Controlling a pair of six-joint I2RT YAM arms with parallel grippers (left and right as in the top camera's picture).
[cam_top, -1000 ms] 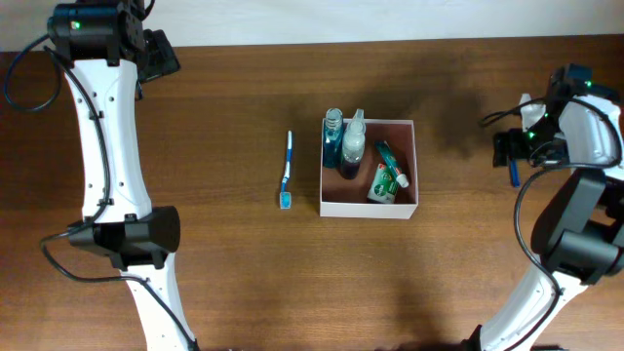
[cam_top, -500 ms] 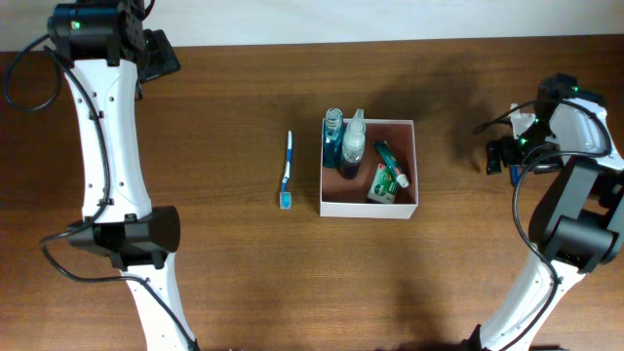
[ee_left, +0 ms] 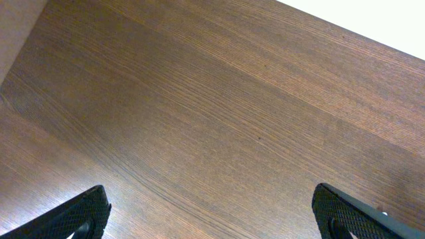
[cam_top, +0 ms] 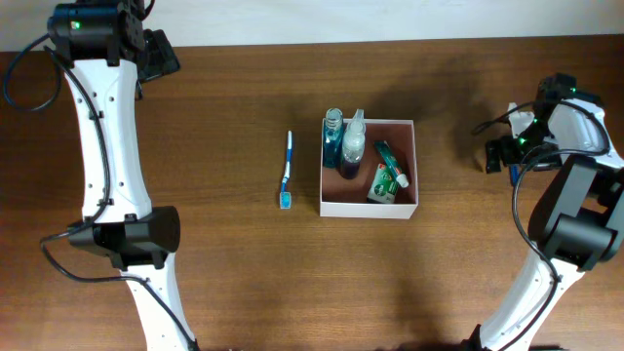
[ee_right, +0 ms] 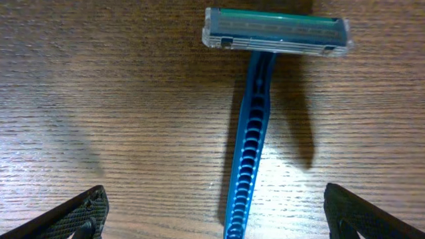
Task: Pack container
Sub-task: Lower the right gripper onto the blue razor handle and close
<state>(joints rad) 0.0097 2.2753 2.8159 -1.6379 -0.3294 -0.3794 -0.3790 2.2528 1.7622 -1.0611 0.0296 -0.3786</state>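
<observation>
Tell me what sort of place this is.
Probably a robot test bench, not a bathroom: the left arm and right arm flank a wooden table, where a cardboard container holds toiletries, and a toothbrush and razor lie loose.

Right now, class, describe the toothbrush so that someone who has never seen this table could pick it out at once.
Find the square, white-walled container in the middle of the brown wooden table. Just left of it in the overhead view, the toothbrush lies on bare wood. It is the only slim blue-and-white stick there, and unlike the bottles it sits outside the box.
</observation>
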